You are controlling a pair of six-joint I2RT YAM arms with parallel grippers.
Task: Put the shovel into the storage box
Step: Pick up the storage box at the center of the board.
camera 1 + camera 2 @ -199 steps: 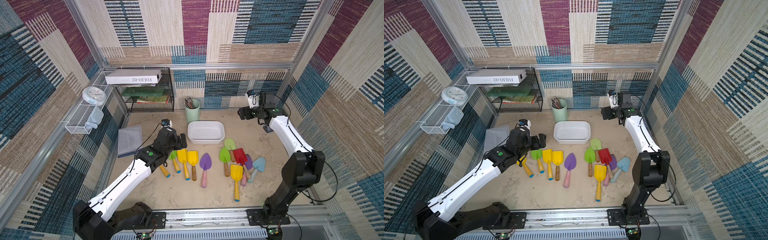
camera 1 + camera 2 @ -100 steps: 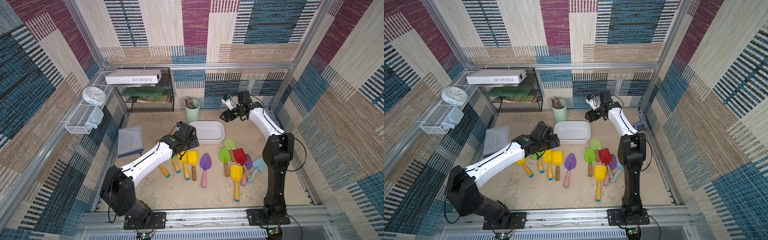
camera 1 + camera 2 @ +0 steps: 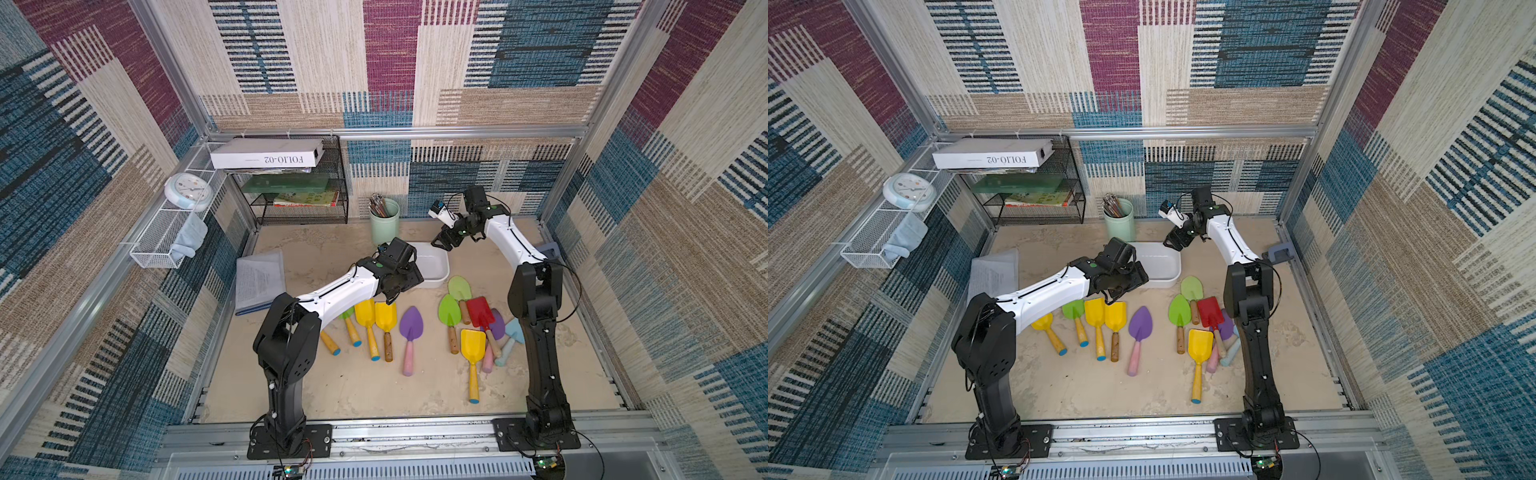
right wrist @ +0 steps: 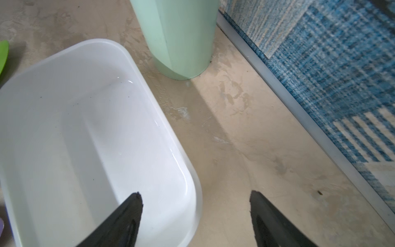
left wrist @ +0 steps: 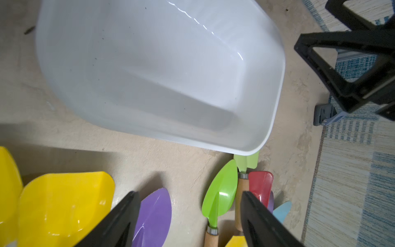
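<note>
The storage box (image 3: 436, 270) (image 3: 1160, 259) is a shallow white tub, empty, on the sandy floor at the back middle. Several toy shovels lie in front of it: a purple one (image 3: 411, 326) (image 5: 154, 213), yellow ones (image 3: 365, 311) and a lime green one (image 3: 449, 311) (image 5: 220, 196). My left gripper (image 3: 395, 296) (image 5: 189, 194) hangs open and empty over the sand between the box's front edge (image 5: 213, 147) and the shovel blades. My right gripper (image 3: 440, 243) (image 4: 195, 194) is open and empty, straddling the box's far right corner rim (image 4: 196, 192).
A mint-green cup (image 3: 384, 222) (image 4: 181, 38) of pencils stands just behind the box. A black wire rack (image 3: 299, 199) fills the back left, papers (image 3: 259, 278) lie at the left wall, and a grey clip (image 3: 548, 249) sits by the right wall. More shovels (image 3: 480, 311) cluster by the right arm's upright link.
Both arms have swung in toward the box. The left gripper came from the left-hand shovels to the box's front edge; the right gripper came from the back right corner to the box's right end.
</note>
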